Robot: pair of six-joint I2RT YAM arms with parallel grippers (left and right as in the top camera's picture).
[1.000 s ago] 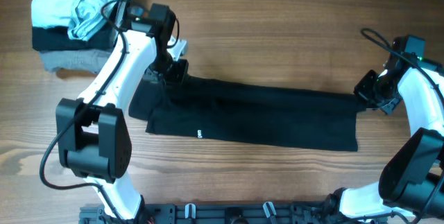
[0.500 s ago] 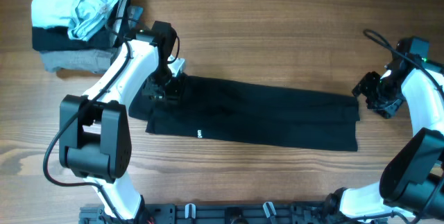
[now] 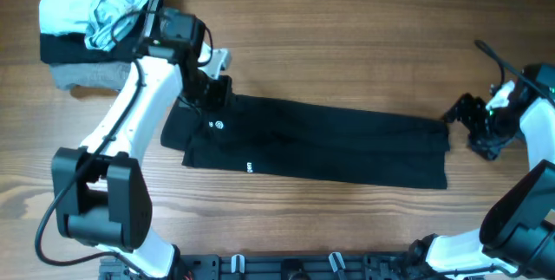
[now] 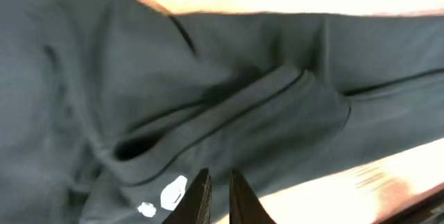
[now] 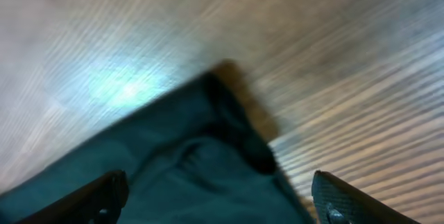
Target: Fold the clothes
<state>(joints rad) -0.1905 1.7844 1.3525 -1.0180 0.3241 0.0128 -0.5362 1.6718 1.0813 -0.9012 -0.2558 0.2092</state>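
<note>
Across the middle of the wooden worktop lies the black garment, flat, a long band running left to right. It is doubled lengthwise, one long edge stepped back from the other. A small white label sits near its lower left edge, and a round white mark sits higher on the same end.

Left arm: reaches from the near edge to the garment's upper left corner. Left jaws are over the cloth there, clenched to a thin slit. In the wrist view the fingertips show no cloth between them. Beneath them the fabric is creased, with a raised fold and a dark slot-like opening.

Right arm: off the garment's right end. Right jaws are released and spread wide, with the fingertips at the bottom corners of the wrist view. The garment's corner lies under the gap, with bare wood beyond it. From overhead they sit just beside the upper right corner. Contact with the cloth: cannot tell.

Back left of the worktop: a pile of clothes, a light blue piece on top of dark and grey ones, apart from the black garment.
</note>
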